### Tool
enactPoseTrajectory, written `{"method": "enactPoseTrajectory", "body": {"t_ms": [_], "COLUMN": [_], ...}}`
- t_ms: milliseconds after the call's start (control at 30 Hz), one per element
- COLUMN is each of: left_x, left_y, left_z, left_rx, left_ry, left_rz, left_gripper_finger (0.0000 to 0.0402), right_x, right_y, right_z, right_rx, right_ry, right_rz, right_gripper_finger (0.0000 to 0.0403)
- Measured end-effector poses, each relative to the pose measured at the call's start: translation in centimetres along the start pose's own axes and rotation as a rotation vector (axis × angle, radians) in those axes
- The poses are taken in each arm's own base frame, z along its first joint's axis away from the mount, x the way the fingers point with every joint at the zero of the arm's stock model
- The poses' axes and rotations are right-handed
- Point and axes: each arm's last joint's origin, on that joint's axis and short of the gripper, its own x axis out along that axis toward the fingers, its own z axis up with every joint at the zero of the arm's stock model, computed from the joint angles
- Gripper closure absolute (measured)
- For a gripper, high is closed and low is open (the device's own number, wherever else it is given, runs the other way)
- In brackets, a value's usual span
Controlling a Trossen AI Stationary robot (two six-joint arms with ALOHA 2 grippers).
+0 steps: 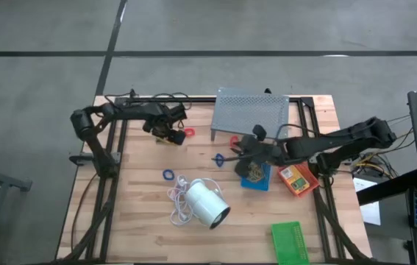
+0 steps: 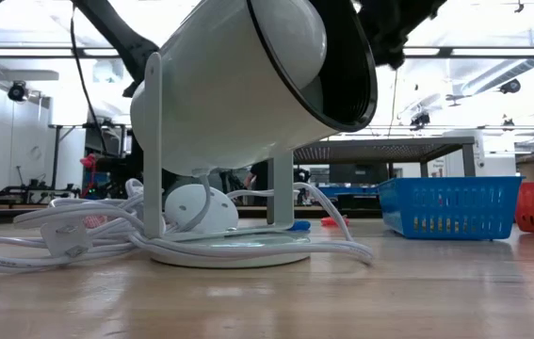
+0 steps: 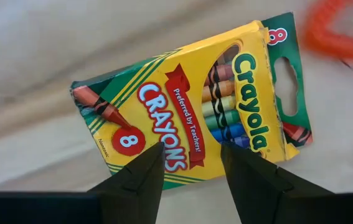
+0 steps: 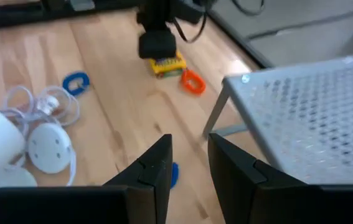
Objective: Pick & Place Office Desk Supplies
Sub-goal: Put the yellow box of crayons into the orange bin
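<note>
A: Where is the left end effector (image 1: 168,131) sitting?

B: Near the surface's (image 1: 142,221) far left edge, hovering over the crayon box (image 3: 188,106), fingers spread apart with nothing between them. A red loop (image 1: 189,134) is lying just beside the box.

A: And the right end effector (image 1: 243,156)?

B: It is hanging mid-surface, fingers parted and empty, in front of the grey perforated stand (image 1: 251,112), over the blue tray (image 1: 255,177). The red tray (image 1: 298,179) is sitting just beside it, the green tray (image 1: 290,242) at the near edge.

A: Any open room?

B: The white lamp (image 1: 207,204) and its cord are taking the middle; a blue loop (image 1: 168,174) is lying beside them. The near-left corner is showing bare wood.
</note>
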Motion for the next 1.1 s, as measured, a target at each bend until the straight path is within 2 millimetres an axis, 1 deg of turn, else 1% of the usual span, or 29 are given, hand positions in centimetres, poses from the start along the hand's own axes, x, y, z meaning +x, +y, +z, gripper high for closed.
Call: {"method": "enactPoseTrajectory", "body": {"t_ms": [167,267,333,433,600,700,900,1000,1100], "left_x": [0.3,0.4,0.4,0.2,-0.7,-0.9,-0.3,-0.2,-0.8], "left_y": [-1.6,-2.1,-2.5,-3.0,-3.8,-4.4,-5.6,-5.7,-5.5], "left_z": [-1.7,-2.5,-2.9,-3.5,-4.5,-5.1,-6.8,-7.1,-7.2], "left_rx": [0.036,0.035,0.029,0.034,0.066,0.085,0.15,0.149,0.14], "left_ry": [-0.009,-0.016,-0.017,-0.024,-0.053,-0.057,-0.033,-0.037,-0.065], "left_rz": [-0.003,0.003,0.004,-0.009,-0.075,-0.097,-0.215,-0.212,-0.221], "left_gripper_finger": [0.0232,0.0232,0.0232,0.0232,0.0232,0.0232,0.0232,0.0232,0.0232], "right_x": [3.3,5.0,5.8,6.6,7.0,6.9,6.8,6.8,6.7], "right_y": [-0.6,-1.2,-1.7,-2.2,-2.2,-2.1,-2.1,-2.1,-2.1], "right_z": [-0.9,-1.2,-1.2,-0.9,0.2,0.5,0.7,0.8,0.9], "right_rx": [0.003,0.011,0.014,0.002,0.001,0.002,-0.01,-0.008,-0.007], "right_ry": [0.105,0.143,0.159,0.168,0.16,0.155,0.15,0.146,0.143], "right_rz": [0.015,-0.015,-0.038,-0.052,0.003,0.008,0.011,0.012,0.013], "right_gripper_finger": [0.0303,0.0303,0.0303,0.0304,0.0311,0.0315,0.0324,0.0328,0.0331]}}
